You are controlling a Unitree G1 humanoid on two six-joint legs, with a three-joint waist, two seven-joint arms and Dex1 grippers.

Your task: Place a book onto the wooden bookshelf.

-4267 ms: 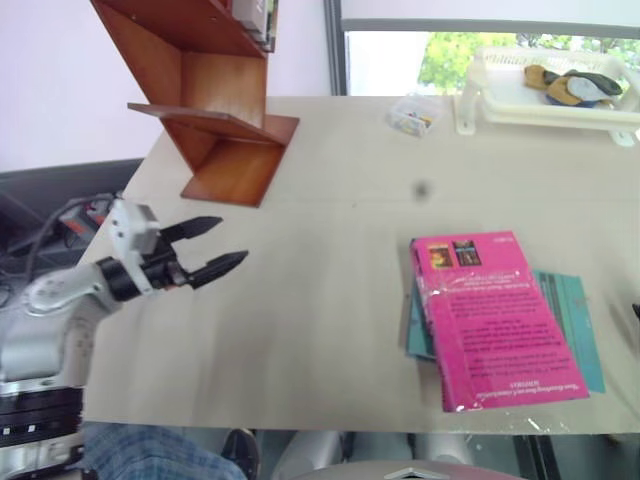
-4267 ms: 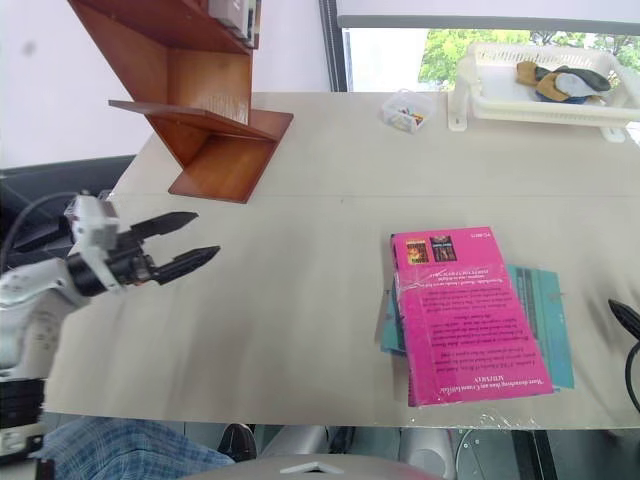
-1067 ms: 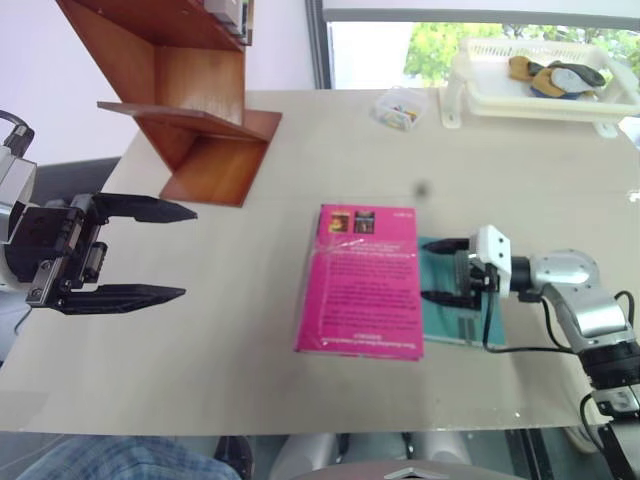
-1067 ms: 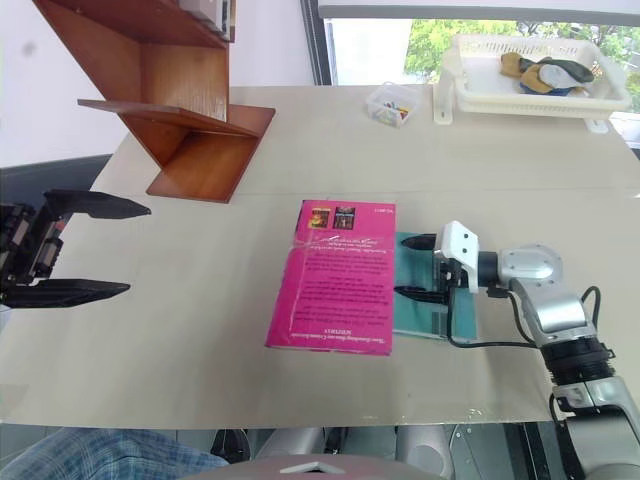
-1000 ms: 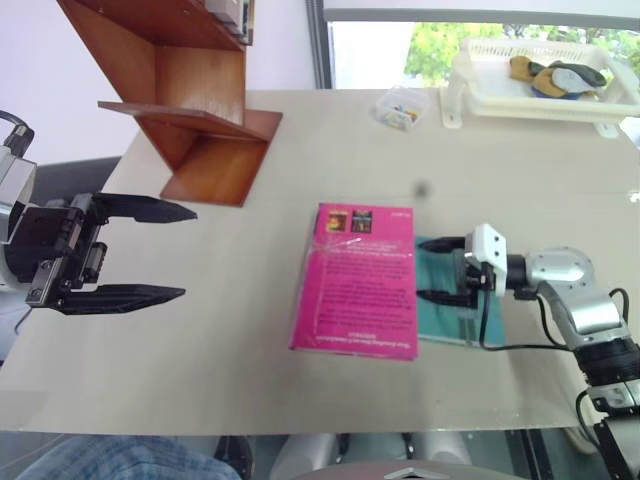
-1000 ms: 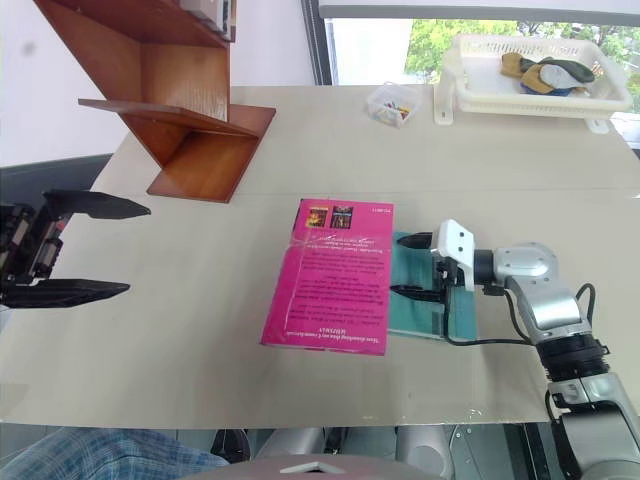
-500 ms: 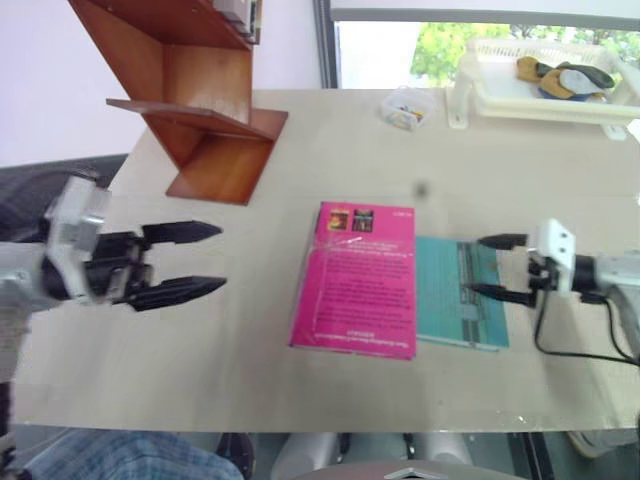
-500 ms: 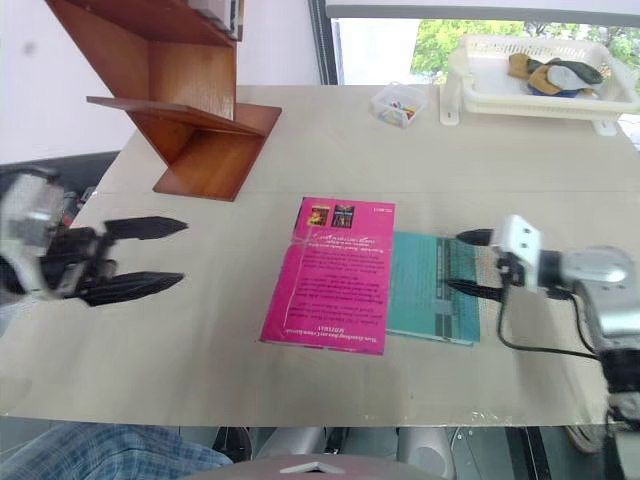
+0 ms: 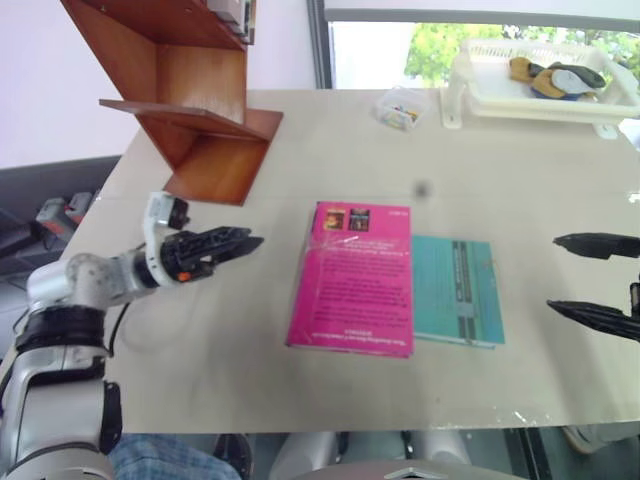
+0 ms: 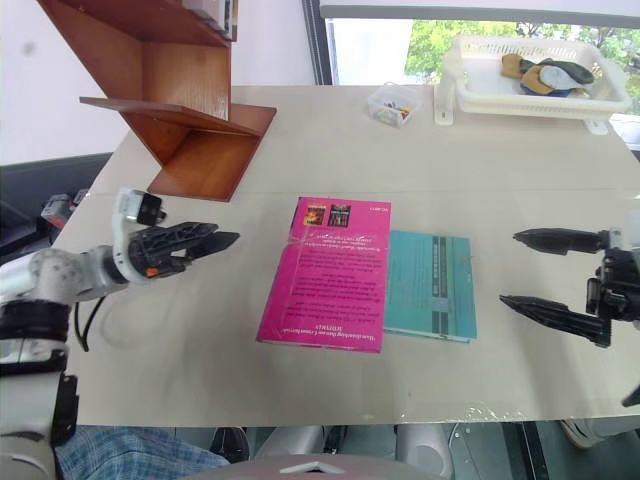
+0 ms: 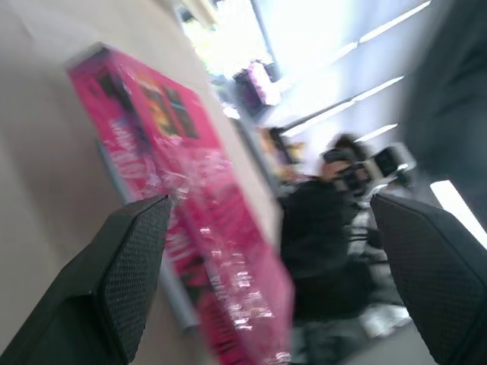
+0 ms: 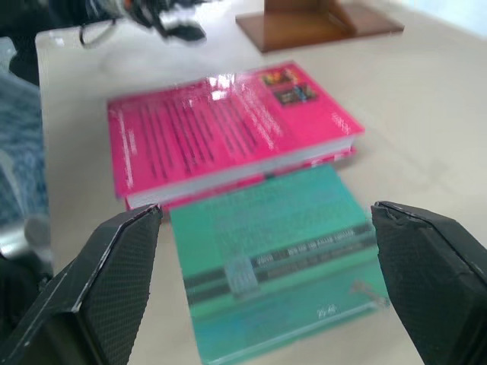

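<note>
I see the book (image 9: pixel 353 280) with a glossy pink cover under crinkled clear film that throws glare. Teal book (image 9: pixel 458 291) beside it reads as matt paper. Wooden bookshelf (image 9: pixel 205 120) is polished reddish-brown wood with a slight sheen. Counter (image 9: pixel 330 160) is pale, smooth, matt. Basket (image 9: pixel 530 95) is white plastic. Right pincer (image 12: pixel 266 251) pads are black with a fine dimpled texture.

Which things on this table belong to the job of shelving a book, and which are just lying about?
Part of the job:
pink book
wooden bookshelf
left tool, open beside the book
right tool, open

Lying about:
teal book
white basket with cloth items
small clear box
</note>
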